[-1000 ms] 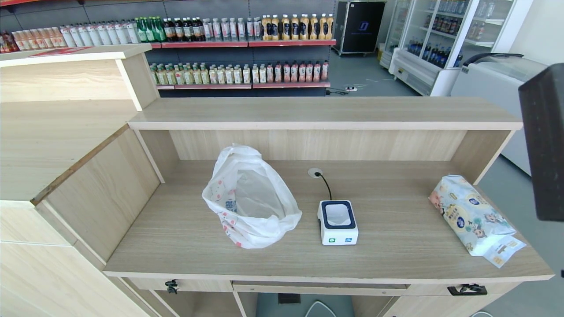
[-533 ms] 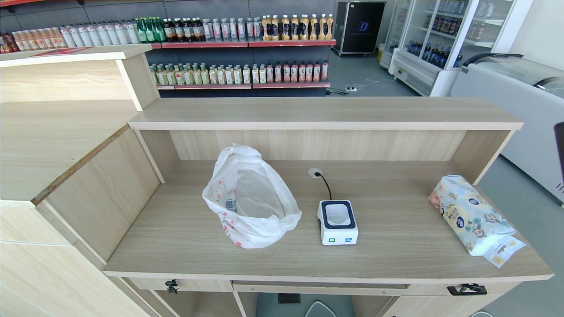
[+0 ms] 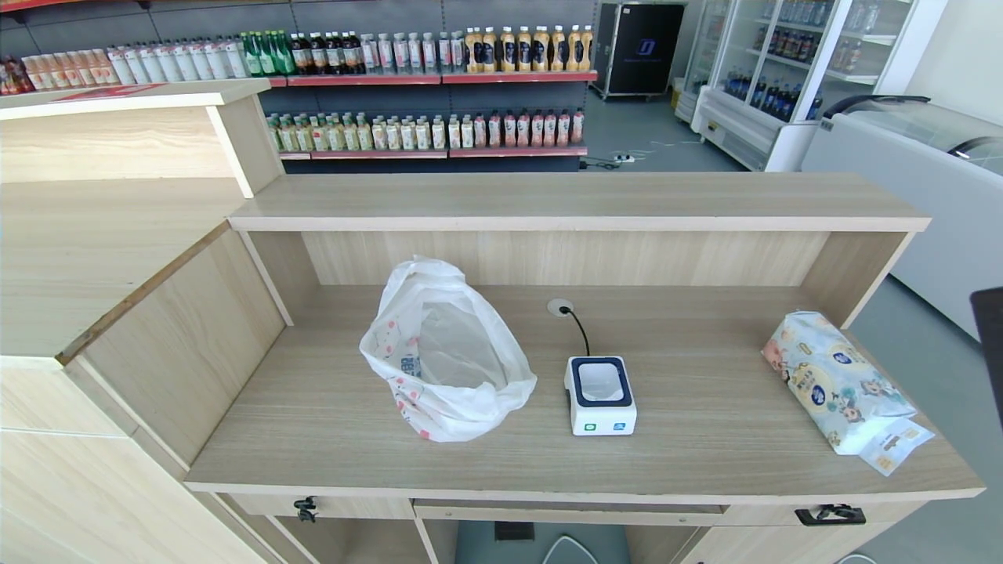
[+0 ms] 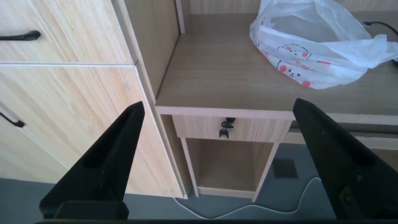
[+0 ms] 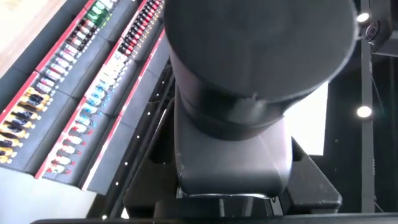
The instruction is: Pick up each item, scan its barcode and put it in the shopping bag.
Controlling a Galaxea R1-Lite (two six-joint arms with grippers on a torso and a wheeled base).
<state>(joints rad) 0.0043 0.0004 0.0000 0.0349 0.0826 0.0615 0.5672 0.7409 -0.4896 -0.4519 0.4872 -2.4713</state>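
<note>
1. On the desk (image 3: 705, 454), right end near the front edge: soft pack (image 3: 834, 380) with cartoon print, lying flat, angled across the corner. It is not in the bag and nothing grips it.
2. Small flat packet (image 3: 897, 445) touches the pack's near end, at the desk's front right corner.
3. Shopping bag (image 3: 447, 352), white plastic with a red print, sits left of centre with its mouth open and facing up. Nothing shows inside it. It is also seen from the left wrist (image 4: 317, 43).
4. Scanner (image 3: 600, 394), a white box with a dark-framed window facing up, stands just right of the bag. I can't tell if the two touch.
5. Black cable (image 3: 581, 333) runs from the scanner's back to a round hole (image 3: 559, 306) in the desk.
6. Left jaws: wide open and empty, both dark fingers (image 4: 102, 165) spread far apart. They sit out in front of the desk's left front corner, well apart from the bag.
7. Drawer (image 4: 230, 126) under that corner is closed, with a key in its lock.
8. Right jaws: partly closed; cannot tell if they hold anything. A dark part of the right arm (image 3: 989, 352) shows past the desk's right end, apart from the pack.
9. Behind the desk are shelves (image 3: 439, 77) with rows of bottles (image 3: 423, 129).
</note>
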